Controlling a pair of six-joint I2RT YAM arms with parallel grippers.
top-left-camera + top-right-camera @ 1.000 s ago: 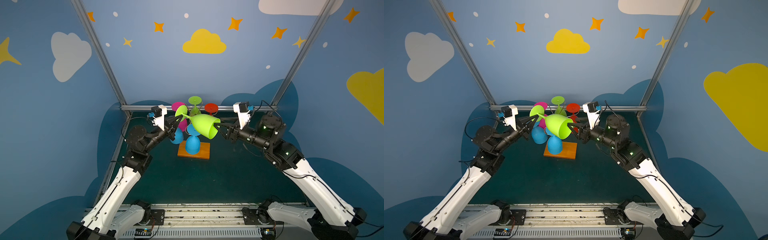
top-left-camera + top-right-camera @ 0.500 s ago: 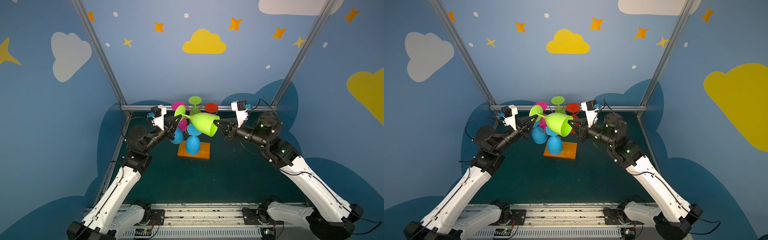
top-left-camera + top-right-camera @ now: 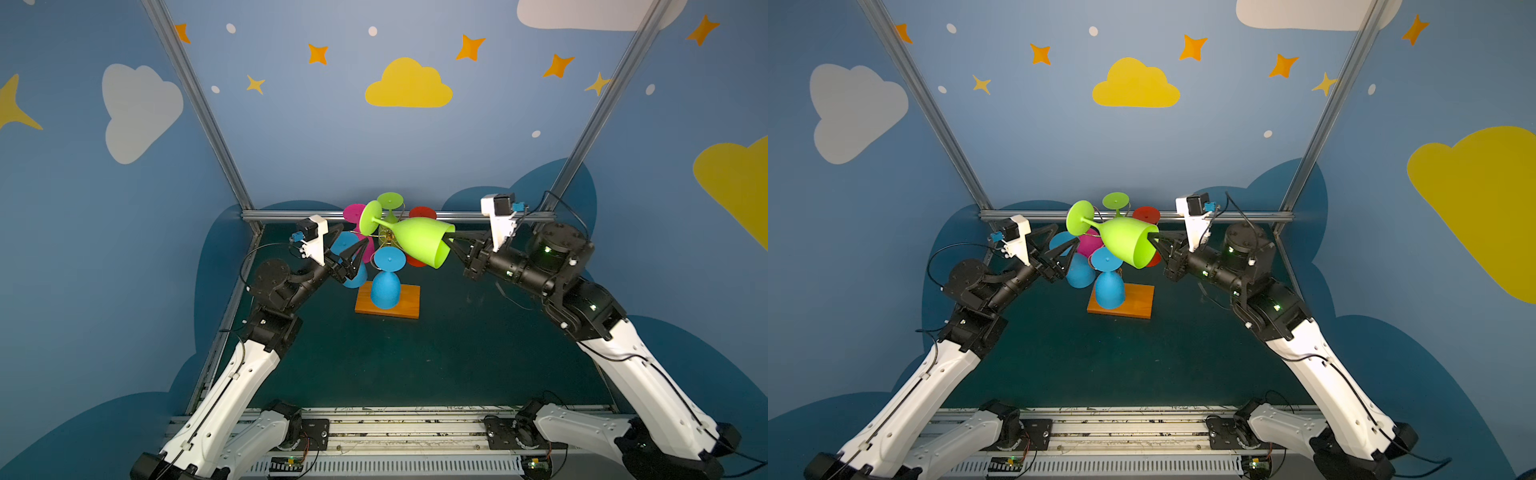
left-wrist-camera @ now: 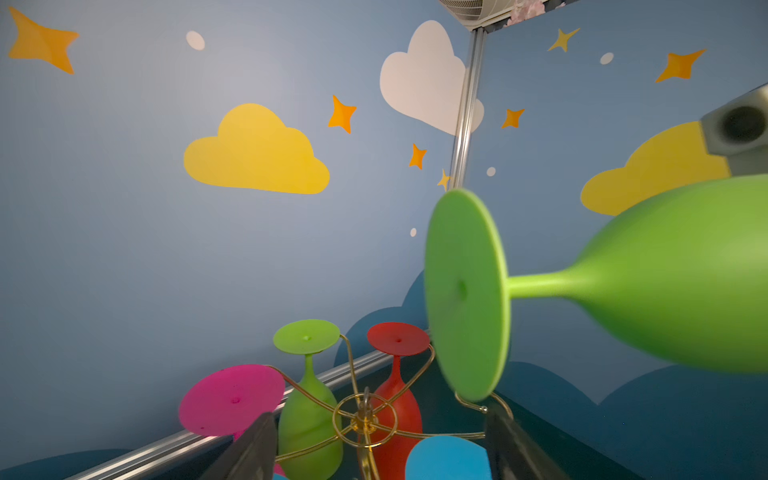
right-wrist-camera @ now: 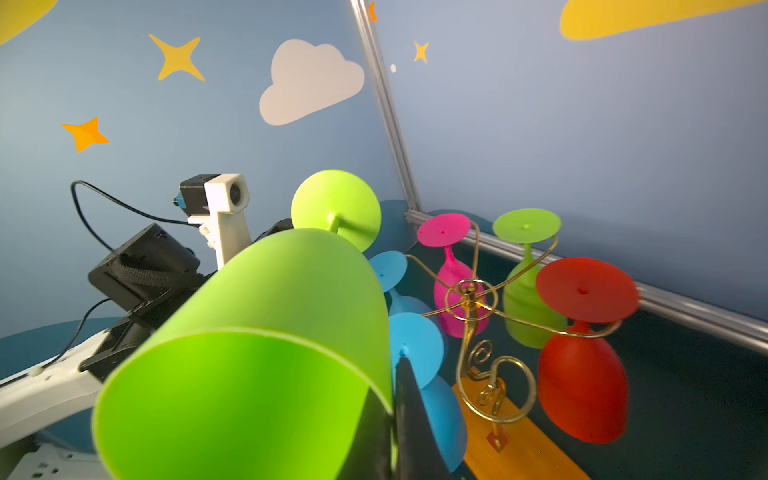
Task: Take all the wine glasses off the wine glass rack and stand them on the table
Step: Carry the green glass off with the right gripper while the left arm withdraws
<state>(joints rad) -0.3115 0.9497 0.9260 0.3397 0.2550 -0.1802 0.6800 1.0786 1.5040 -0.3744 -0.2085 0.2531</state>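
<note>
The right gripper pinches the rim of the lime-green plastic wine glass, holding it on its side above the gold wire wine glass rack near the dark green table's far edge. The left gripper gapes wide, empty, near the glass's foot.

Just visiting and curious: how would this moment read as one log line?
right claw: shut on lime glass rim, glass sideways by rack | left claw: open, empty

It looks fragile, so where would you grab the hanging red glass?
Probably by the bowl of the red glass, from the outer side of the rack: it hangs upside down, foot caught on the wire arm, bowl free below.
</note>
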